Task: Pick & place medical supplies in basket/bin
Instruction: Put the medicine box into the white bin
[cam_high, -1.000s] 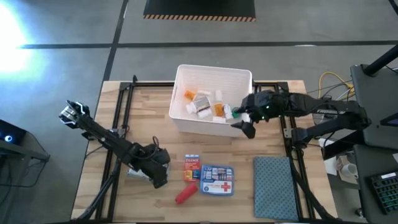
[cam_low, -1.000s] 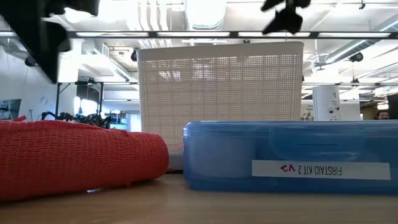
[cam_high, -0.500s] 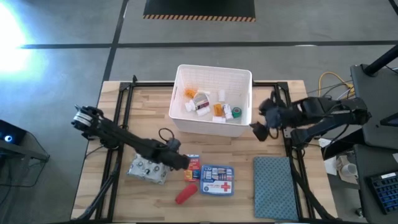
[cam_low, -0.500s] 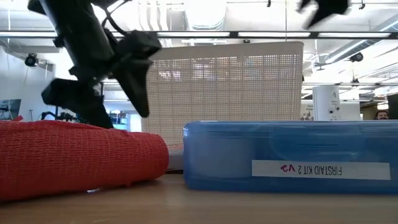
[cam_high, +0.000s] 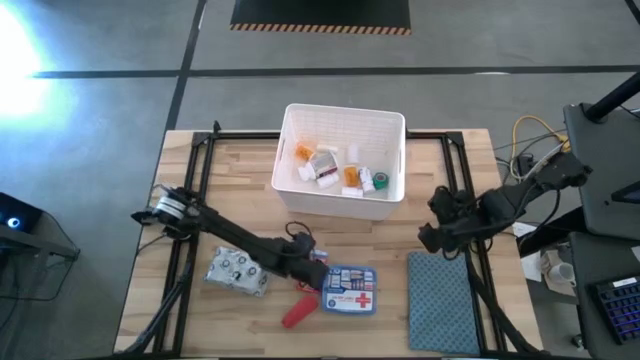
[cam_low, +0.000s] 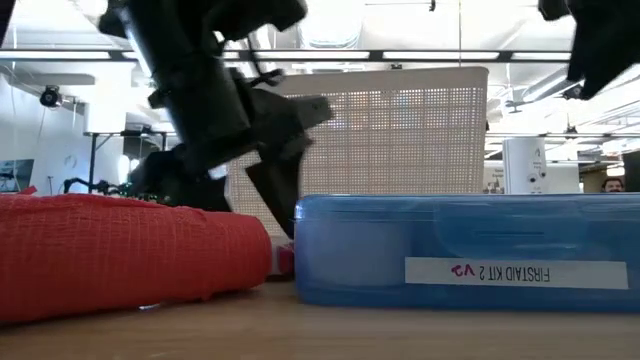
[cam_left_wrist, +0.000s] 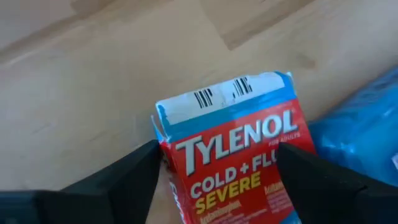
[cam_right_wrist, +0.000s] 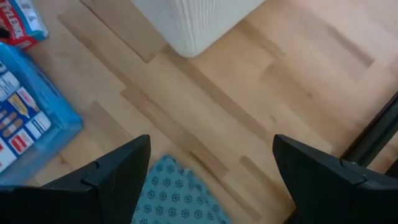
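My left gripper (cam_high: 308, 264) hangs open low over the red-blue box (cam_left_wrist: 236, 143), which lies flat on the table. In the left wrist view one finger (cam_left_wrist: 134, 177) stands on each long side of the box; whether they touch it does not show. The grey patterned pack (cam_high: 236, 271), the blue red-cross pouch (cam_high: 349, 289) and the red tube (cam_high: 298, 314) lie around it. The white bin (cam_high: 345, 112) at the far middle holds several supplies. My right gripper (cam_high: 428, 238) hangs open above bare wood between the bin and the teal mat (cam_high: 443, 300).
The low view shows the red tube (cam_low: 120, 250) and the blue pouch (cam_low: 470, 250) close in front, with the bin's wall (cam_low: 400, 140) behind. Black frame rails (cam_high: 462, 200) run along both sides of the table. Bare wood lies between the bin and the supplies.
My left gripper has swept from over the grey pack toward the table's right and down, rolling as it went, and now straddles the red-blue box. My right gripper has drawn away from the bin's near right corner toward the near right, turning and sinking a little.
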